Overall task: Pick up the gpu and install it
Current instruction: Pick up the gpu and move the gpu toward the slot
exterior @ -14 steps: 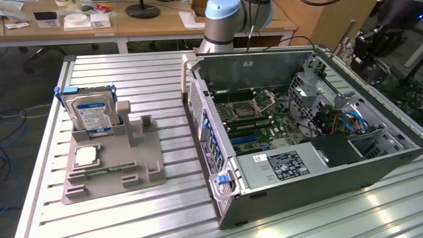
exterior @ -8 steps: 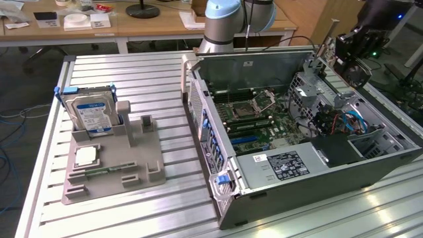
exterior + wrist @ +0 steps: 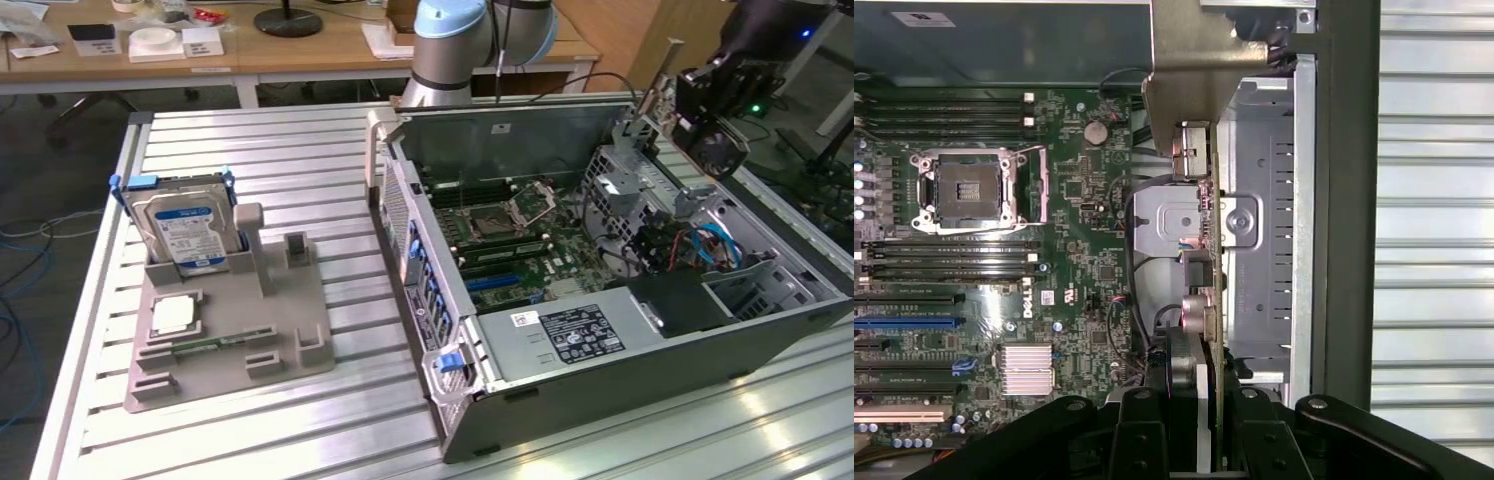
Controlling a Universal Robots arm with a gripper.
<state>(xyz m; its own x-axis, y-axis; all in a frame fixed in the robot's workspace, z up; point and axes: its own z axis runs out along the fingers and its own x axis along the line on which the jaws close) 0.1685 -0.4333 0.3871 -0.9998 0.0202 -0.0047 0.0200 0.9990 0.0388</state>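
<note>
Wooden desks [image 3: 320, 50] stand behind the slatted metal table [image 3: 267, 150], cables [image 3: 20, 240] on grey floor [image 3: 54, 150].

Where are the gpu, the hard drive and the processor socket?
gpu [image 3: 1199, 265]: wrist view, edge-on card body.
hard drive [image 3: 187, 225]: exterior view, blue label.
processor socket [image 3: 964, 190]: wrist view, socket centre.

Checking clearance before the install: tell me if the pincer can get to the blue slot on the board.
Probably yes: the case lies open, nothing covers the blue slot, and the pincer, shut on the graphics card, hangs above the interior.
</note>
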